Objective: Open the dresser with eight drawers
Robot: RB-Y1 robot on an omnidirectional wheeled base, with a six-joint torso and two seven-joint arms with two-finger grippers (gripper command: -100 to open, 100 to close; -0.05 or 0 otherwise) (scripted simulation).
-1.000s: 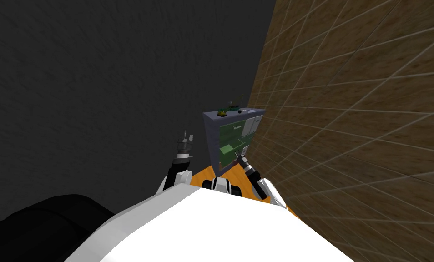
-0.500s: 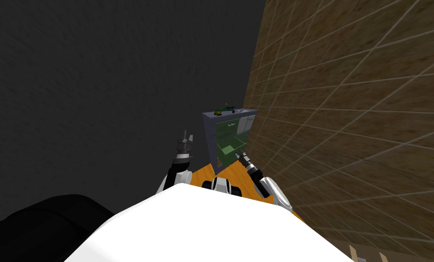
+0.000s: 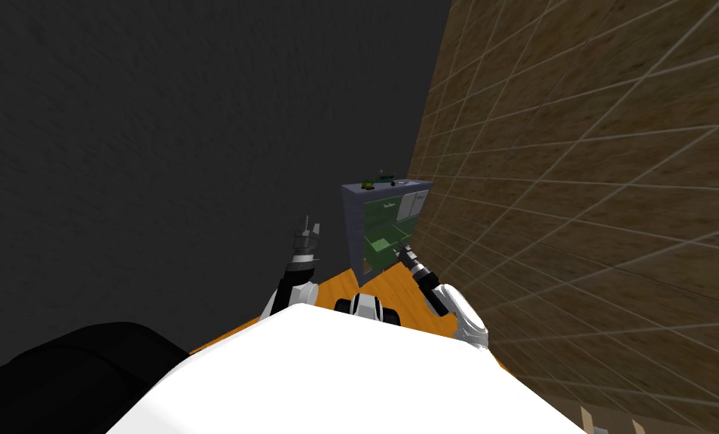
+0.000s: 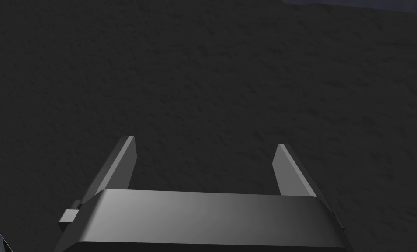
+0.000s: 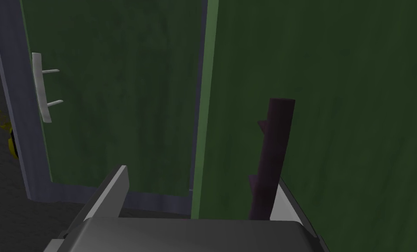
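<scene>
The dresser has a grey frame and green drawer fronts and stands against the tiled wall. One green drawer is pulled out toward me. My right gripper is at that drawer's front. In the right wrist view the right gripper is open, and the drawer's dark purple handle stands just inside one finger, not pinched. A neighbouring drawer front carries a white handle. My left gripper is raised left of the dresser, and in its own view the left gripper is open and holds nothing.
A brown tiled wall runs close along the right. A dark wall fills the left. Orange floor lies in front of the dresser. Small objects sit on the dresser top. A black shape lies at the lower left.
My right gripper has opened off the dark handle. The head view has swung slightly to one side and back. The left arm has not moved.
</scene>
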